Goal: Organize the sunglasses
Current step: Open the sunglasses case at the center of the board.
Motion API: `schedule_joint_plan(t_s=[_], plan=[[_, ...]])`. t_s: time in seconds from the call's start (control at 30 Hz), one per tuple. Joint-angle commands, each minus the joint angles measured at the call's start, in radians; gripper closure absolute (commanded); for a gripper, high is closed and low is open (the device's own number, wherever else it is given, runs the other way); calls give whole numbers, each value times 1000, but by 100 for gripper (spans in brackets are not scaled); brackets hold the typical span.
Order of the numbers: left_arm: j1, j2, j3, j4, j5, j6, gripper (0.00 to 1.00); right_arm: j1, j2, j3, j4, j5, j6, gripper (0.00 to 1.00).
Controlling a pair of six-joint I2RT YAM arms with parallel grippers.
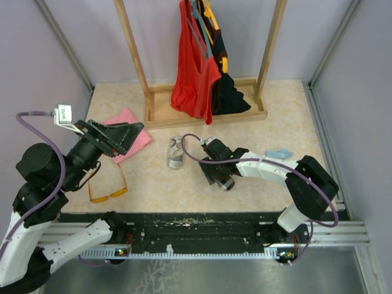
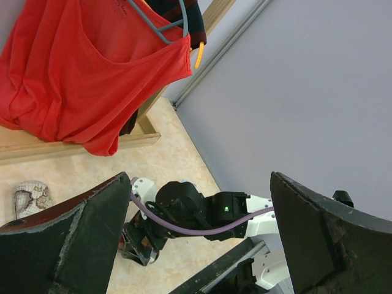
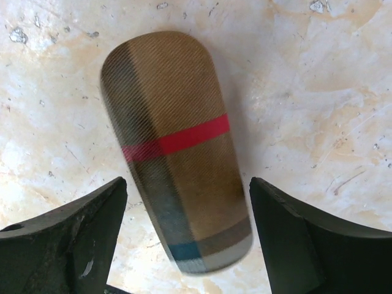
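The sunglasses [image 1: 113, 194] lie on the table at the left, thin frame toward the near edge, just below my left arm. My left gripper [image 1: 125, 136] [image 2: 199, 184] hangs raised above them, wide open and empty, facing across toward the right arm. The brown case with a red stripe [image 3: 177, 153] lies flat on the table. My right gripper [image 1: 218, 176] [image 3: 187, 184] is low over its near end, fingers open on either side with a gap at each. In the top view the case is almost wholly hidden under that gripper.
A pink cloth [image 1: 133, 146] lies behind the left gripper. A small patterned pouch [image 1: 176, 153] [image 2: 30, 196] sits mid-table, and a light blue cloth [image 1: 279, 152] lies at the right. A wooden rack [image 1: 205, 115] with a red top [image 1: 193, 76] stands at the back.
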Motion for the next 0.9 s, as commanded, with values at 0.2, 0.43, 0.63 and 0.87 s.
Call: schedule_joint_plan(t_s=[0.2, 0.43, 0.63, 0.87], plan=[[-2, -2, 3, 31, 7, 17, 0, 2, 26, 122, -108, -62, -189, 23], [-2, -8, 0, 40, 4, 31, 0, -21, 52, 148, -107, -85, -214, 29], [-2, -3, 6, 41, 10, 34, 0, -36, 65, 147, -110, -89, -246, 27], [-3, -26, -8, 57, -7, 48, 0, -45, 81, 148, -99, -110, -253, 33]])
